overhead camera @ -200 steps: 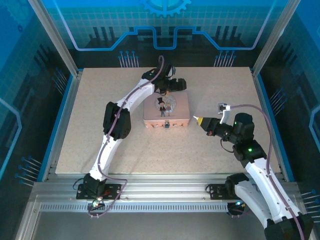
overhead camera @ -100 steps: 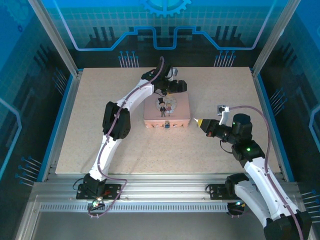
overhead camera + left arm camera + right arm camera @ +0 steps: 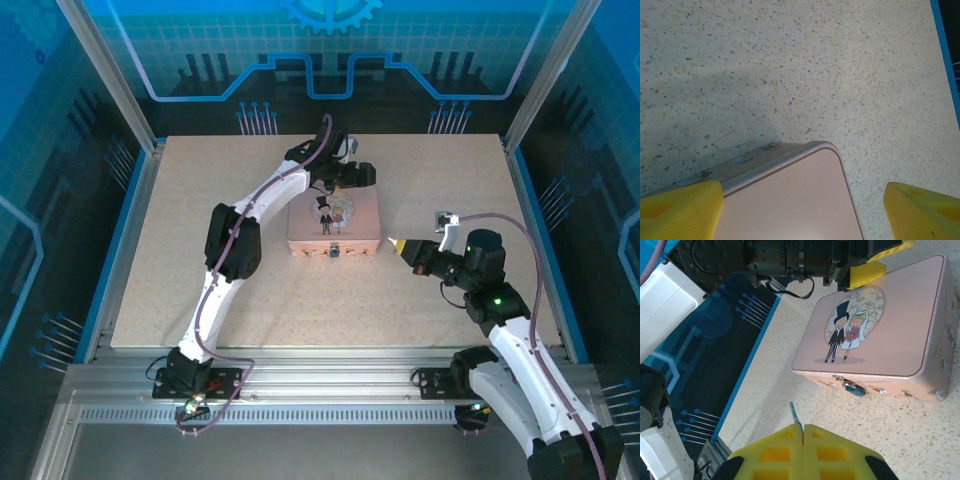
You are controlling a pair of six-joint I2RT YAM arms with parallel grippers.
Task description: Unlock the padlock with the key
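Observation:
The tiny blue-grey padlock (image 3: 855,388) hangs from the clasp on the front wall of the pink tin (image 3: 880,325), also seen from above as the padlock (image 3: 331,251). My right gripper (image 3: 803,427) is shut on the key (image 3: 794,414), whose thin blade sticks out of the yellow fingertips, pointing past the tin's front right corner and well short of the padlock. From above, the right gripper (image 3: 395,243) sits just right of the tin (image 3: 333,222). My left gripper (image 3: 802,215) is open over the tin's far corner (image 3: 805,190), with its right finger (image 3: 922,210) apart from the tin.
The speckled tabletop (image 3: 250,290) lies open in front of and around the tin. A blue raised border (image 3: 945,60) marks the table edge. The left arm (image 3: 240,230) reaches diagonally across the left half of the table.
My left gripper has moved a little over the tin's far edge. The right gripper with the key has stayed nearly still.

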